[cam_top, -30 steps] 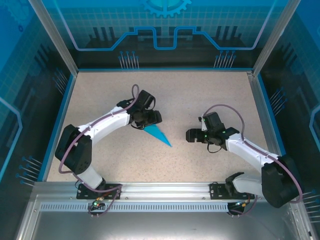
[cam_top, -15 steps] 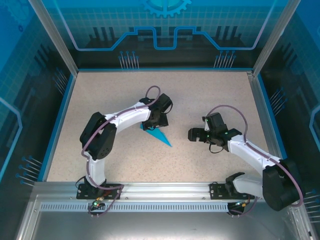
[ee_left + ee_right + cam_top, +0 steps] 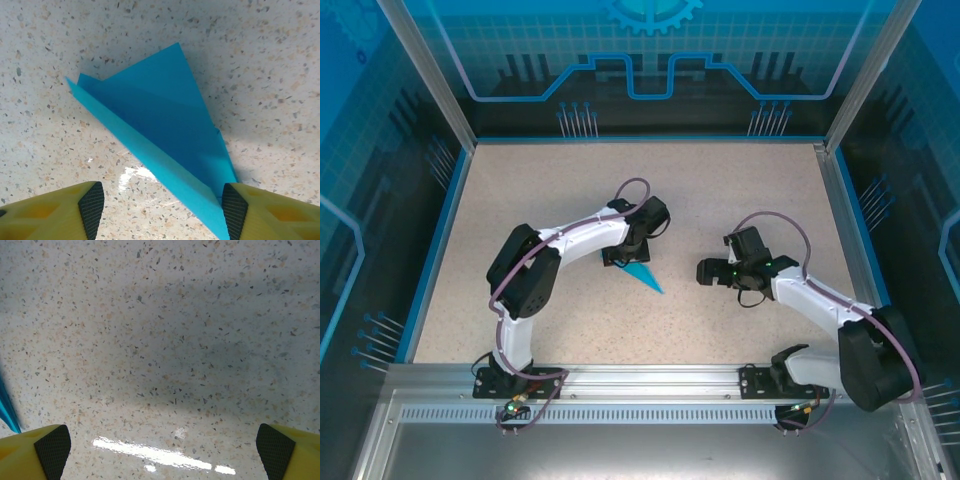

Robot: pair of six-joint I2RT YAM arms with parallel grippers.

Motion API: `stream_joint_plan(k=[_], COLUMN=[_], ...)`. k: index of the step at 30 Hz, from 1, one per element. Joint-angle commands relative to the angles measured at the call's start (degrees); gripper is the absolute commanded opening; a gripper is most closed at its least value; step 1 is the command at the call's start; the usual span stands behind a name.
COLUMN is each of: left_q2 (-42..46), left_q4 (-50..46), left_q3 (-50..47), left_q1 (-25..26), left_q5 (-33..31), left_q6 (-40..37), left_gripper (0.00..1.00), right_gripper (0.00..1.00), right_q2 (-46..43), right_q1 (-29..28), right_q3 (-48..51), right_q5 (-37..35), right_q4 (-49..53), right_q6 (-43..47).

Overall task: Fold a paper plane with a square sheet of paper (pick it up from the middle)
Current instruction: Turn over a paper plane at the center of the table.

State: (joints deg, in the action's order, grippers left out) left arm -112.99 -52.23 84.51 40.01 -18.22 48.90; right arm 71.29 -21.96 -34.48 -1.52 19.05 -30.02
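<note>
Folding looks nearly done: the paper plane (image 3: 165, 145) lies as a pointed dart near the bench (image 3: 740, 190) middle. Left jaws and right jaws stand wide, both empty.

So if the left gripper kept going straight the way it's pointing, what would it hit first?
Most likely the folded teal-blue paper triangle lying on the speckled table. The left gripper points down at it, fingers open. How far above it the gripper is remains unclear.
</note>
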Motion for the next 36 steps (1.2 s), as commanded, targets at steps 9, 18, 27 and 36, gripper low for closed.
stream_joint_plan(k=[9, 18, 27, 36], left_q2=[4.4, 8.2, 10.6, 16.9], left_q4=[2.1, 7.3, 7.9, 10.1], left_q3=[-4.7, -10.4, -10.7, -8.1], left_q1=[1.2, 1.4, 1.4, 1.4], left_q5=[-0.1, -0.4, -1.9, 3.0], left_q6=[4.4, 9.1, 8.7, -0.4], left_gripper=[0.56, 0.31, 0.08, 0.00], right_gripper=[1.00, 0.99, 0.99, 1.00], right_q2=[2.7, 3.8, 3.8, 3.4], right_q1=[1.0, 1.1, 1.0, 1.0], right_q3=[-2.2, -2.4, -2.4, -2.1], right_q5=[-0.7, -0.7, -1.0, -1.4], right_q4=[1.3, 1.3, 1.5, 1.1], right_q6=[-0.4, -0.5, -0.5, -1.2])
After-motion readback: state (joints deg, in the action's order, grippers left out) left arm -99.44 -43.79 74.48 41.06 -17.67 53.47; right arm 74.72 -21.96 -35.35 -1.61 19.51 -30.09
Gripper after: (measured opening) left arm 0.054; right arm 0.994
